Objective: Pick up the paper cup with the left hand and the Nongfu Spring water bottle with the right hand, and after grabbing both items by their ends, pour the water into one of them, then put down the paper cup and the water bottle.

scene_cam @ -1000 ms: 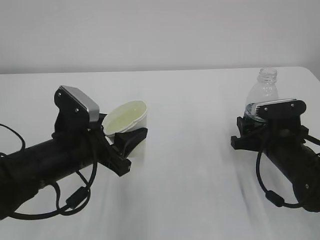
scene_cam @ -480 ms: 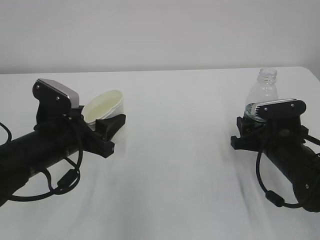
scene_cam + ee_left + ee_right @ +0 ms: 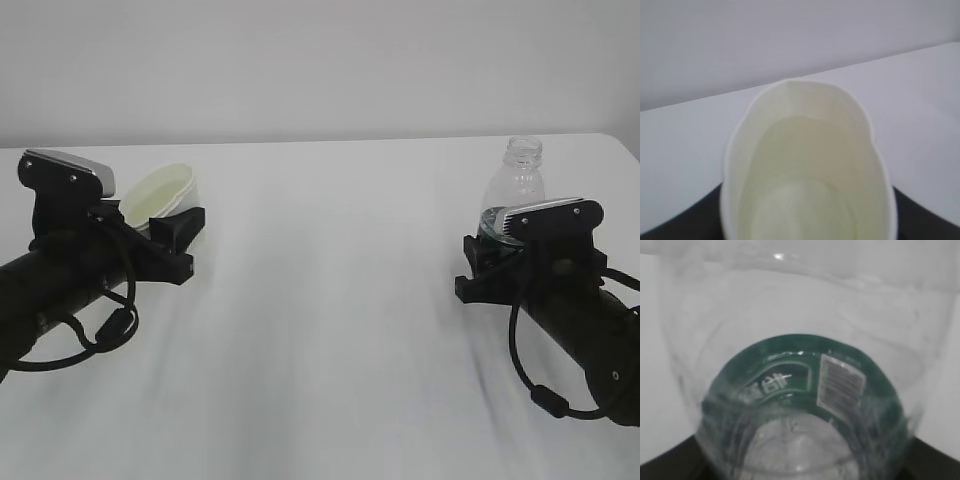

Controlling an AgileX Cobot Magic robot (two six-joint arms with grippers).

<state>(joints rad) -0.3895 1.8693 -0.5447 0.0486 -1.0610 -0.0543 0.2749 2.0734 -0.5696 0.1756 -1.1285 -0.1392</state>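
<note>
I have the paper cup (image 3: 165,195) clamped in my left hand (image 3: 172,232), low on its body, and the rim is squeezed into an oval, as my left wrist view shows with the cream inside (image 3: 807,195) filling most of the frame. The cup sits tilted, mouth leaning up and back toward my left wrist camera, far out on the left side. My right hand (image 3: 500,262) is closed around the lower part of the Nongfu Spring water bottle (image 3: 516,185), which stands upright on the right side, capless neck on top; the right wrist view looks straight along the clear ribbed wall to the dark green label (image 3: 805,375). I cannot make out any water in either vessel from these views. The two things are well apart, so I judge this to be the putting-down stage, cup first. To do it well I should bring the cup level before it meets the table, so its base lands flat rather than on an edge, and lower it slowly. My grip is deforming the paper, so I should release gently and only once the base bears on the cloth, or the springy wall may kick the cup over. I then back the fingers straight away without brushing the rim. With the bottle, I should keep it vertical, feel it rest, and open evenly so it does not rock.
</note>
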